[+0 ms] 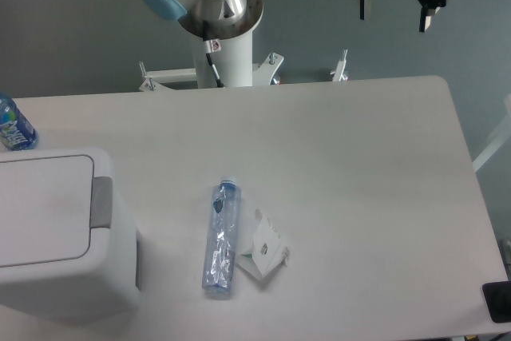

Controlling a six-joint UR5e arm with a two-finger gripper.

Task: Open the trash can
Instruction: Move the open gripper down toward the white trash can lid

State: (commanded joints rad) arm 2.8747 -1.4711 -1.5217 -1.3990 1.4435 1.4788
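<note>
Fixed camera view, looking down on a pale grey table (359, 165). The trash can (56, 237), a large boxy white bin with rounded corners, stands at the table's near left corner and is cut off by the left edge of the frame; its flat white lid (40, 209) lies closed, so the contents cannot be seen, and a single grey rectangular push tab (101, 200) sits at the lid's right edge. Two bottles are visible: one clear plastic bottle (221, 239) lies on its side near the table's centre, to the right of the bin and apart from it, appearing empty and somewhat crushed; a second bottle with a blue label (13, 124) lies at the far left edge, behind the bin, only partly in frame. One crumpled white paper scrap (263, 255) rests just beside the clear bottle on its right. The arm's base (219, 13) rises behind the table's far edge. The gripper (397, 1) hangs at upper right, above the far edge and well apart from the bin, its two fingers spread and grasping nothing.
</note>
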